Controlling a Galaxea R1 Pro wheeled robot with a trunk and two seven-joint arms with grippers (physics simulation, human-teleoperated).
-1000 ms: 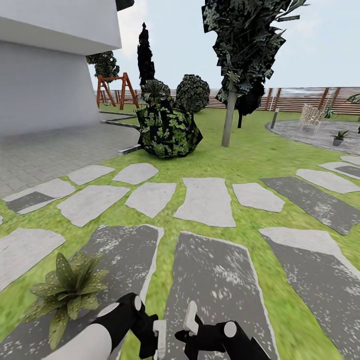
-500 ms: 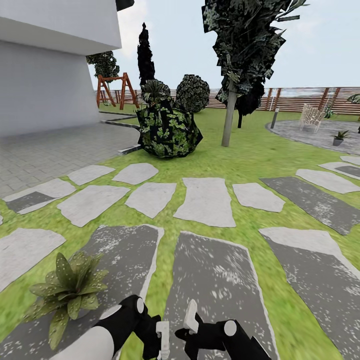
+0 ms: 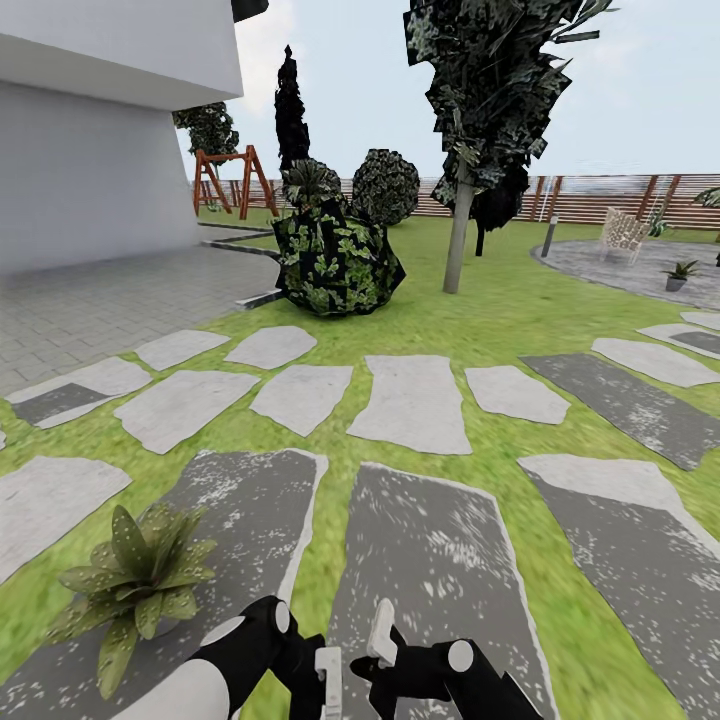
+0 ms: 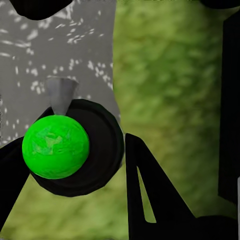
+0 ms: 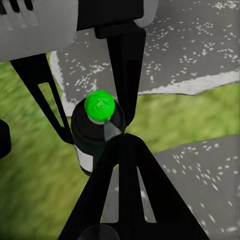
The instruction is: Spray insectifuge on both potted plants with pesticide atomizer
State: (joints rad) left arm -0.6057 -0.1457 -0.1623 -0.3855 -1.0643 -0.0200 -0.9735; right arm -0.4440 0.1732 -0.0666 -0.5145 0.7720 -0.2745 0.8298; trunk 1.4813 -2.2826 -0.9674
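Note:
The pesticide atomizer (image 4: pixel 55 147) is seen from above, a dark round body with a bright green cap. It sits between the fingers of my left gripper (image 3: pixel 323 678), which is shut on it. In the right wrist view the atomizer (image 5: pixel 100 106) shows its white label and hangs over grass beside a grey stepping stone. My right gripper (image 3: pixel 383 632) is just right of the left one, fingers shut together with nothing in them. One potted plant (image 3: pixel 135 578) stands on a stepping stone close to my left arm. The other potted plant (image 3: pixel 682 272) is far off on the round patio (image 3: pixel 600 262).
Pale and dark stepping stones (image 3: pixel 412 400) cross the lawn ahead. A big dark bush (image 3: pixel 335 258) and a tree trunk (image 3: pixel 458 240) stand beyond them. The white house (image 3: pixel 90 150) is at the left, and a brown fence (image 3: pixel 600 198) and a wicker chair (image 3: pixel 623 235) at the back right.
My left arm and gripper have shifted slightly down and to the right in the head view. The right gripper and the plants have not moved.

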